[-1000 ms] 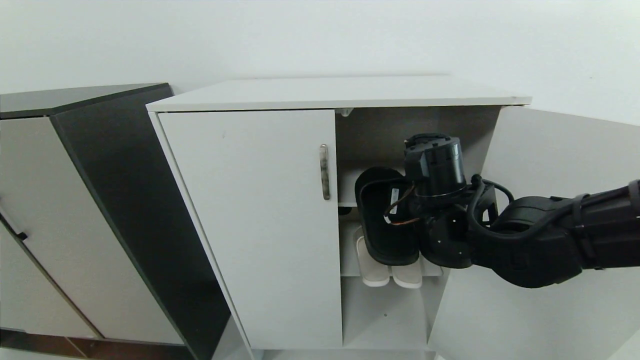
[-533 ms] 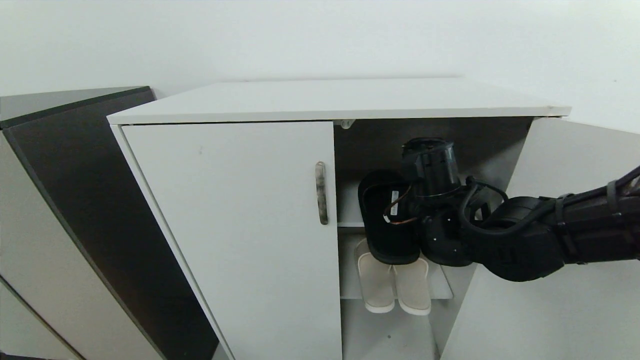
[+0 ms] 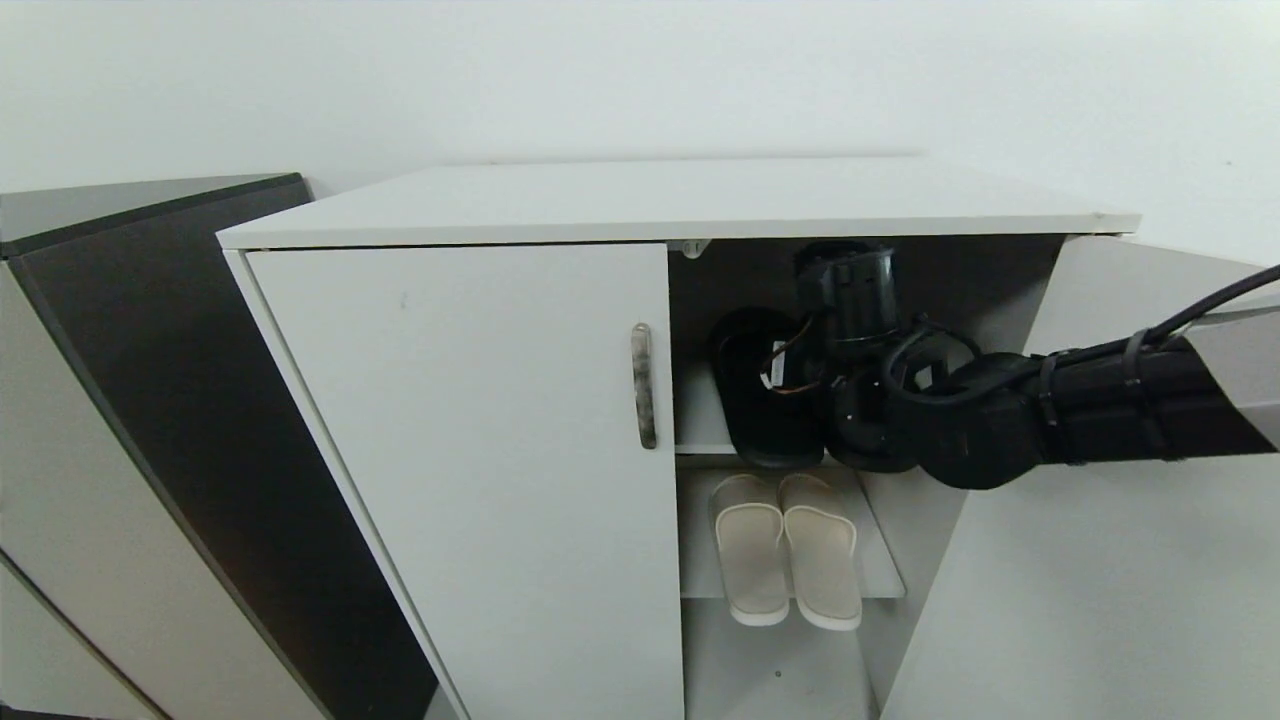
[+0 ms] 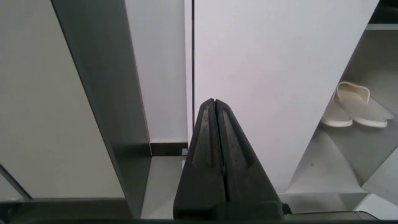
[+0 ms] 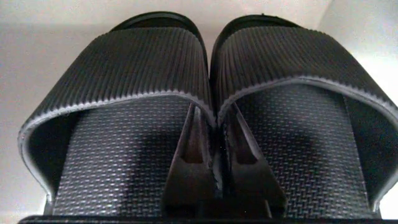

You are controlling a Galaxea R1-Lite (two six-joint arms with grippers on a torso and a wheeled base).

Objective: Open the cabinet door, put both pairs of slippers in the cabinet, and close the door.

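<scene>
The white cabinet (image 3: 650,200) has its left door (image 3: 470,450) closed and its right door (image 3: 1080,560) swung open. My right arm (image 3: 1000,420) reaches into the open side at upper-shelf height. My right gripper (image 5: 214,121) is shut on the pair of black slippers (image 3: 760,400), pinching the inner strap edges of both black slippers (image 5: 149,81) together. They are held nearly level, toes pointing into the cabinet, heels just above the upper shelf (image 3: 700,425). A pair of white slippers (image 3: 785,545) lies flat on the shelf below. My left gripper (image 4: 214,118) is shut and holds nothing, low in front of the closed door (image 4: 280,74).
A dark-sided cabinet (image 3: 150,400) stands a small gap away from the white one's left side. A metal handle (image 3: 646,385) sits on the closed door's edge, close to the black slippers. The bottom compartment (image 3: 780,670) has free room. White slippers (image 4: 354,106) are also seen from the left wrist.
The head camera has shifted closer. My right arm has pushed deeper into the cabinet with the black slippers, uncovering the white pair below.
</scene>
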